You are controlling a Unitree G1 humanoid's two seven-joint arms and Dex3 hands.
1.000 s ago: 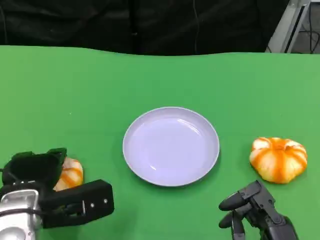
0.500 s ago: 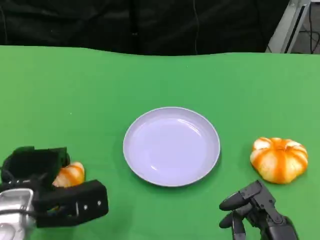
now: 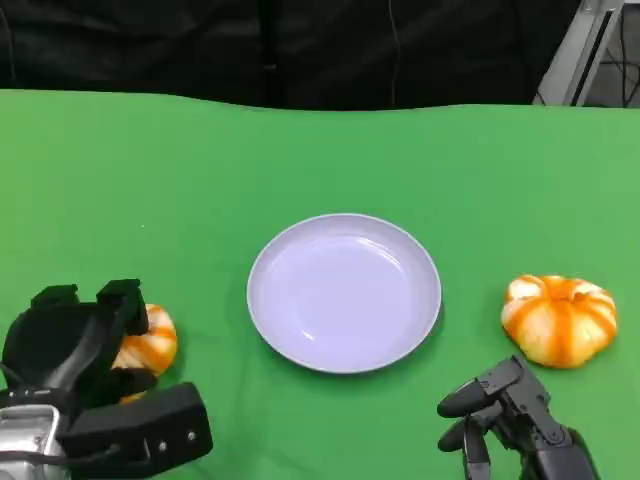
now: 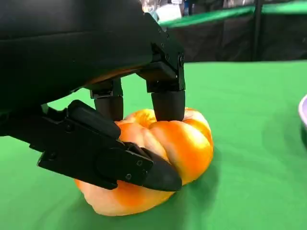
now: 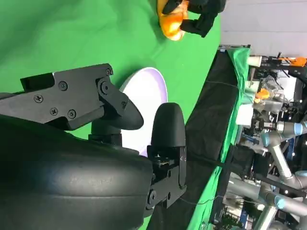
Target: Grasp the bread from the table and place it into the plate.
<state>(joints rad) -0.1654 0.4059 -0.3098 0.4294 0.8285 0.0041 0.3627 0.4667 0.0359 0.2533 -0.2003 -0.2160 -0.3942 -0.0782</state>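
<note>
My left hand (image 3: 75,340) sits at the table's (image 3: 180,170) near-left corner, wrapped on a bread (image 3: 148,342). Wrist cam: fingers (image 4: 168,103) press its top, thumb against its side, bread bottom touching the green cloth, so gripped but I can't tell if it's off the surface at all. Left edge of the table is close by that hand; not much room that way. Between the bread and the plate (image 3: 270,320) there's a bare green strip.

Plate is mid-table, pale lilac, round, shallow rim, nothing in it. Green all round it; far side runs wide to the back edge, w/ a black curtain behind.

Right of the plate, more bare green, then a 2nd bread (image 3: 558,318), orange w/ white streaks, lying on the cloth well apart from the plate rim. It's near the table's right side.

My right hand (image 3: 510,420) is at the near-right, just in front of the 2nd bread, not touching it. Fingers loosely curled and apart, holding nothing. Its wrist cam looks past its fingers (image 5: 165,127) across the plate (image 5: 148,96) to the left hand (image 5: 204,14) on the bread (image 5: 171,21).
</note>
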